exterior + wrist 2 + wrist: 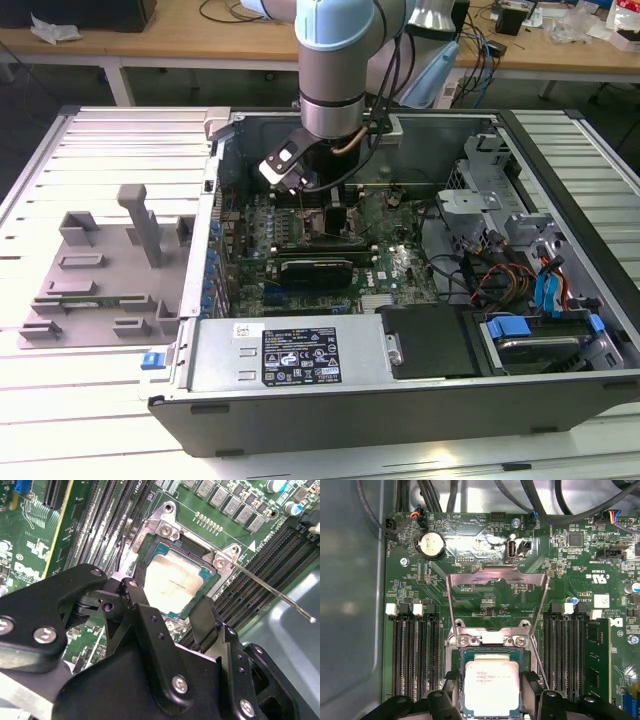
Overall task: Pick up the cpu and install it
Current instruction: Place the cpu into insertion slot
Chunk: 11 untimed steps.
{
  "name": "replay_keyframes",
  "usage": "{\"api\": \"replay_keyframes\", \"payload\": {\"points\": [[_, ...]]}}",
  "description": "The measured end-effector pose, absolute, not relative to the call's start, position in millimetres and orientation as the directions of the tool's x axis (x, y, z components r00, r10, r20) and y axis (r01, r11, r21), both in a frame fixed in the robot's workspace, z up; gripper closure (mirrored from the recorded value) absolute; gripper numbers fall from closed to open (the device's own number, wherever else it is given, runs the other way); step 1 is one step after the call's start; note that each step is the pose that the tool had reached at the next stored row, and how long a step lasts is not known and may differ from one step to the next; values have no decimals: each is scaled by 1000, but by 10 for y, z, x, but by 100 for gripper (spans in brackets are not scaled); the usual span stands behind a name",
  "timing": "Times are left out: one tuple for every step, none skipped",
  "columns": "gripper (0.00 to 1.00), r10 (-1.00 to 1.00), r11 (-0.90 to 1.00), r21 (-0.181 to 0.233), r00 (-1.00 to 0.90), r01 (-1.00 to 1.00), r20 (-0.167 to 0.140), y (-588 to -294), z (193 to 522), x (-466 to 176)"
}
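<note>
Exterior view's left: a grey holder (100, 262) lies on the table, well apart from the work. To its right stands the open case (300, 400), with the arm (335, 70) reaching down into it over the board (390, 270).

First wrist view: memory slots (412, 655) flank the socket (492, 640). The cpu (491, 687) lies flat inside the socket frame, metal top up. The gripper (491, 700) straddles it, jaws apart, one finger just beside each edge. Contact with the edges cannot be confirmed.

Assessment: pick-up and placement appear done and the chip looks seated and square, though final seating cannot be verified. Not done: the load plate (495, 580) stands raised and the lever (270, 591) juts free past the socket's corner, so the chip is not clamped.
</note>
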<state>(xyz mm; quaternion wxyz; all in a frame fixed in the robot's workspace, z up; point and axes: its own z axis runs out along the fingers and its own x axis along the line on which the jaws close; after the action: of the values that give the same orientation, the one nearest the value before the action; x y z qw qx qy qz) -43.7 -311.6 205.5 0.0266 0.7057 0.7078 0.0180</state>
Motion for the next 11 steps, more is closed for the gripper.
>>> {"api": "replay_keyframes", "payload": {"points": [[38,1000,3,63,-3,998,-12,-3116,2086,-437],[38,1000,3,63,-3,998,-12,-3116,2123,-437],[38,1000,3,63,-3,998,-12,-3116,2162,-437],[38,1000,3,63,-3,998,-12,-3116,2198,-437],[38,1000,3,63,-3,998,-12,-3116,2212,-437],[38,1000,3,63,-3,998,-12,-3116,2211,-437],[38,1000,3,63,-3,998,-12,-3116,2212,-436],[38,1000,3,63,-3,998,-12,-3116,2213,-437],[40,1000,3,63,-3,998,-12,-3116,2213,-437],[53,1000,3,63,-3,998,-12,-3116,2213,-437],[59,1000,3,63,-3,998,-12,-3116,2213,-437]]}}
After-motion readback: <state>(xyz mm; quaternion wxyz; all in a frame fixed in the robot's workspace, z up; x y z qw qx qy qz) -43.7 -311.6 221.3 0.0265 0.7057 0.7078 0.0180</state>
